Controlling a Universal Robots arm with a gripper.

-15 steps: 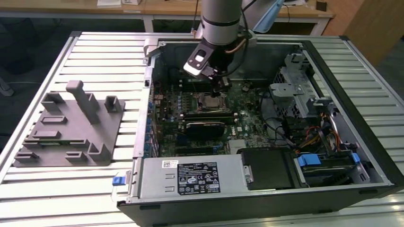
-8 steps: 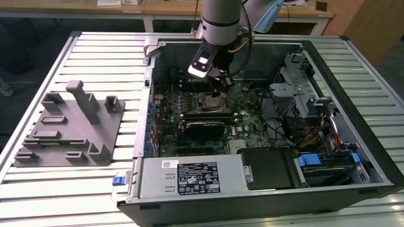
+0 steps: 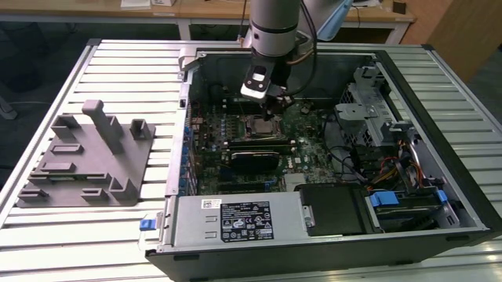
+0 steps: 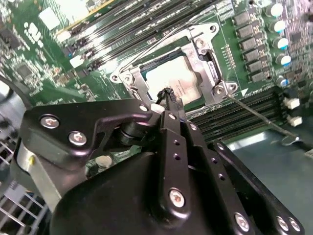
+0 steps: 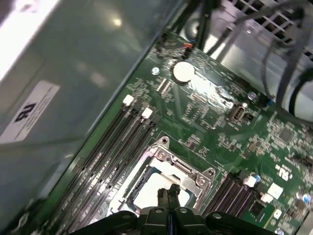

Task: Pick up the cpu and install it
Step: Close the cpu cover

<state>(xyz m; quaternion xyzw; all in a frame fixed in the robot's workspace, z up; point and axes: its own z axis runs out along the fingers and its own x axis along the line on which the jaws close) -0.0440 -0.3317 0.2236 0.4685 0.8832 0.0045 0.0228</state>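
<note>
We see the cpu (image 4: 173, 78), flat and silvery-white with a thin dark rim, lying inside the socket frame (image 4: 208, 51) (seemingly seated). The gripper (image 5: 169, 194) hovers just above it, fingertips pressed together.

Silver-grey tubular arm (image 3: 274, 20) with black cable (image 3: 312, 35), matte black hand (image 4: 168, 94) studded with silver screws (image 4: 177, 197).
</note>
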